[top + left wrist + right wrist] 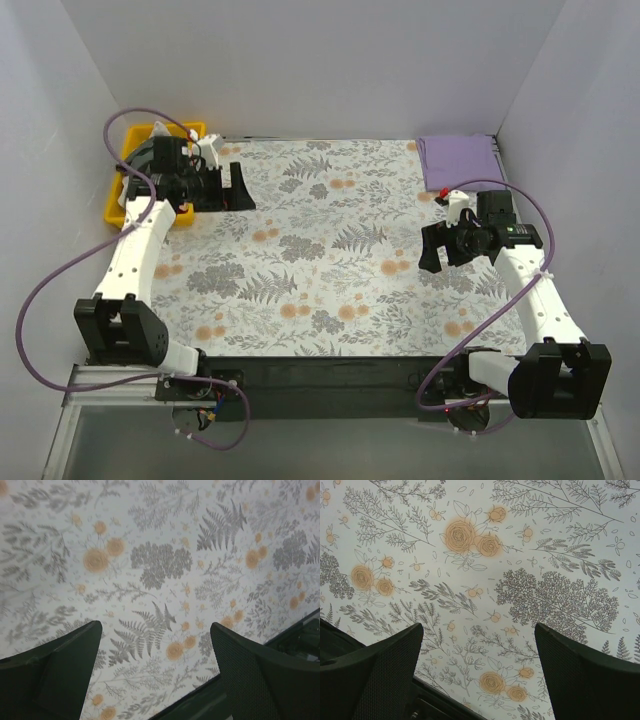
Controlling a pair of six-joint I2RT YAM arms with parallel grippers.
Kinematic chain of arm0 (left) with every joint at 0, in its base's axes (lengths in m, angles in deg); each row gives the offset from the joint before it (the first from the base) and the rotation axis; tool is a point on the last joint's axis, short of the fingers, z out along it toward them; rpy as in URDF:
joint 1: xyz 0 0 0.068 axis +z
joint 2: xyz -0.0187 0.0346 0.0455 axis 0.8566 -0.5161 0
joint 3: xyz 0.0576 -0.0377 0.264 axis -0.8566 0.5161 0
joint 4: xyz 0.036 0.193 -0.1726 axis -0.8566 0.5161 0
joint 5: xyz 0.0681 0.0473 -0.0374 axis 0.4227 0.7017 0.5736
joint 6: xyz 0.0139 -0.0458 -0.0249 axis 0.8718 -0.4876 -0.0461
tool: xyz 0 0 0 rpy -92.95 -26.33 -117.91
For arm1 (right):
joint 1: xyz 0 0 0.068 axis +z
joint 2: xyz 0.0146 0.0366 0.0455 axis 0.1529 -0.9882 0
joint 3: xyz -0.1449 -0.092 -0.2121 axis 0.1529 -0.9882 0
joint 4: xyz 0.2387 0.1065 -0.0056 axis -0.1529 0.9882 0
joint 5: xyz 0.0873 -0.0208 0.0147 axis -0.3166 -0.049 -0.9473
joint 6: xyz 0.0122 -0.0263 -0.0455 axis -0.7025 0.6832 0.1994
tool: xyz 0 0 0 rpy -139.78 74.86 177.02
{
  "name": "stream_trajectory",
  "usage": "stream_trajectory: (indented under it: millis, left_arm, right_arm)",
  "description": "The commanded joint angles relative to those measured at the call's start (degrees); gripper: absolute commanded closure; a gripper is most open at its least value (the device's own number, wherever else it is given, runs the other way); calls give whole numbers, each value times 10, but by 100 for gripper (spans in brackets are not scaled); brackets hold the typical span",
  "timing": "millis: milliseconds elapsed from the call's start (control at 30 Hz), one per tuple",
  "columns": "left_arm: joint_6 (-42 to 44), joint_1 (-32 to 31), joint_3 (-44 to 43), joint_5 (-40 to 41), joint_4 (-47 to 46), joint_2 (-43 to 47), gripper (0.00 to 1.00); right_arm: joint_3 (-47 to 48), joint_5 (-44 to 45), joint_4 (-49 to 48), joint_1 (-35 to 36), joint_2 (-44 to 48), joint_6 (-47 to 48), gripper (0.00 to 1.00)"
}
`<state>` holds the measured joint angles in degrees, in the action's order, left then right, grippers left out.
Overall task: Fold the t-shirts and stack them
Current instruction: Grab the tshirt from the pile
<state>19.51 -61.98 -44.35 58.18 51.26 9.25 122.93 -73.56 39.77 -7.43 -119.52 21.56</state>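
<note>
Top external view gives you the lavender shirt [458, 160], plain soft cloth folded into a flat rectangle, lying at the far right corner of the table. A dark shape sits in the yellow bin [132, 135] at far left, mostly hidden by your left arm [135, 250] and too covered to name. Your left claw [215, 195] hangs beside the bin, jaws wide apart and empty. Your right claw [438, 245], near the lavender shirt, is likewise spread wide, holding nothing above the matte floral tablecloth [330, 250].
</note>
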Motion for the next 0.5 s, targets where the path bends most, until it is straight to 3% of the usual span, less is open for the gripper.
stream_trajectory:
  millis: [0, 233, 467]
  left_arm:
    - [37, 30, -137, -7, 21, -49, 10]
    - [24, 162, -421, -83, 33, -212, 9]
    - [-9, 262, -503, -89, -23, -328, 10]
  right_arm:
    - [-4, -10, -15, 0, 17, -6, 2]
    - [-6, -14, -14, 0, 25, -7, 2]
    - [-9, -22, -15, 0, 25, -7, 2]
